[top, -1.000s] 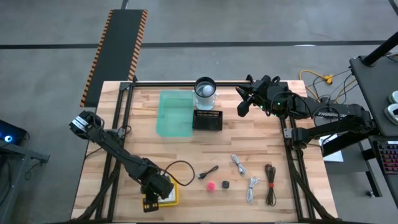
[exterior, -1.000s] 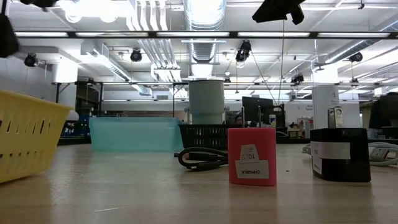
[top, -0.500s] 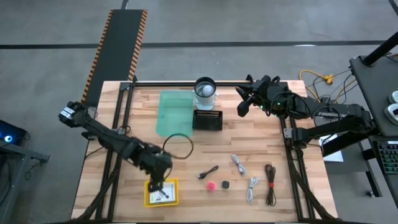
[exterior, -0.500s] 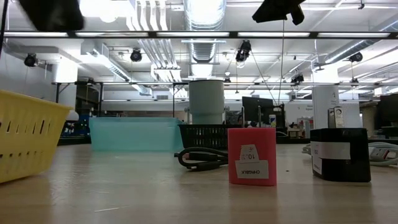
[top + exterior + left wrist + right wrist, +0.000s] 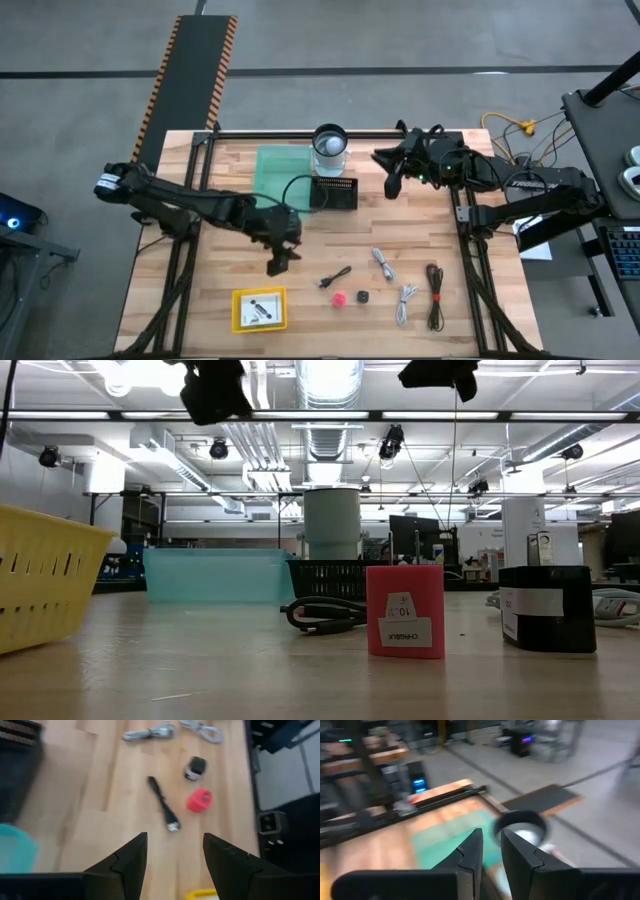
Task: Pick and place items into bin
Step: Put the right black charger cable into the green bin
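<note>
1. Your left gripper (image 5: 279,262) hangs above the table (image 5: 480,330), between the green tray (image 5: 279,183) and the yellow bin (image 5: 259,309). Its fingers (image 5: 131,857) stand well apart with nothing between them.
2. Your right gripper (image 5: 392,180) hangs high above the table, past the black basket (image 5: 334,192), on the side away from the green tray. Its fingers (image 5: 469,852) show a narrow gap and grip nothing.
3. The black cable (image 5: 335,277) lies near the yellow bin, its long axis diagonal, one end toward the red item (image 5: 340,298).
4. The black cube (image 5: 363,297) sits just beside the red item; the grey cable (image 5: 383,264), white cable (image 5: 405,302) and brown cable (image 5: 434,294) lie beyond it, each running roughly lengthwise away from the basket.
5. The high view shows small things inside the yellow bin; the low view shows only its wall (image 5: 40,585).
6. The low view shows a printed label on the red item (image 5: 404,612).
</note>
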### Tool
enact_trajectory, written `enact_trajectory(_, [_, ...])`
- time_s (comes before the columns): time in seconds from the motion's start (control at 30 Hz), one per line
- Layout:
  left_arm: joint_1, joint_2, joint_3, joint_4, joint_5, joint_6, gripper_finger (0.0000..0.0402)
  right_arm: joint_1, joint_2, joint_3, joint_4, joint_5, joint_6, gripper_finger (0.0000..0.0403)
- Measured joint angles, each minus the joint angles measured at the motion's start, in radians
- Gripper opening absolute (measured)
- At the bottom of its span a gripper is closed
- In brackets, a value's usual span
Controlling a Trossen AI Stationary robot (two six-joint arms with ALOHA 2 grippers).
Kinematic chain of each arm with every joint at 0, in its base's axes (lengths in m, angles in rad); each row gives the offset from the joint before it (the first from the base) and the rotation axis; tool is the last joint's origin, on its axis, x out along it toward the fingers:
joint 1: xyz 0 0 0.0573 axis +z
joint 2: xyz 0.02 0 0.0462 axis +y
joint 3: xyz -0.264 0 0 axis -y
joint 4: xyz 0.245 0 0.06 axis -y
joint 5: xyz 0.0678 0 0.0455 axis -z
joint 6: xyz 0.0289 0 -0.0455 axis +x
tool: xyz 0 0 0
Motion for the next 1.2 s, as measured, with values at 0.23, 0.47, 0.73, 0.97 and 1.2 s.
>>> enact_trajectory(0.23, [0.112,-0.003,-0.006,0.0,-0.002,0.009,0.0176,0.002,0.0,0.0,-0.073,-0.234,0.261,0.0122])
enact_trajectory(0.47, [0.192,-0.005,-0.004,-0.005,-0.048,0.073,0.0176,0.019,0.001,0.0,-0.394,-0.286,0.578,0.0198])
enact_trajectory(0.73, [0.221,-0.028,-0.002,-0.025,-0.085,0.32,0.0176,0.051,0.001,0.0,-0.681,-0.353,0.883,0.0232])
enact_trajectory(0.97, [0.23,-0.039,0.001,-0.018,-0.137,0.444,0.0176,0.183,0.011,0.0,-0.698,-0.35,1.161,0.0229])
enact_trajectory(1.2, [0.232,-0.043,-0.001,-0.019,-0.186,0.481,0.0176,0.383,0.076,0.0,-0.853,-0.354,1.515,0.0226])
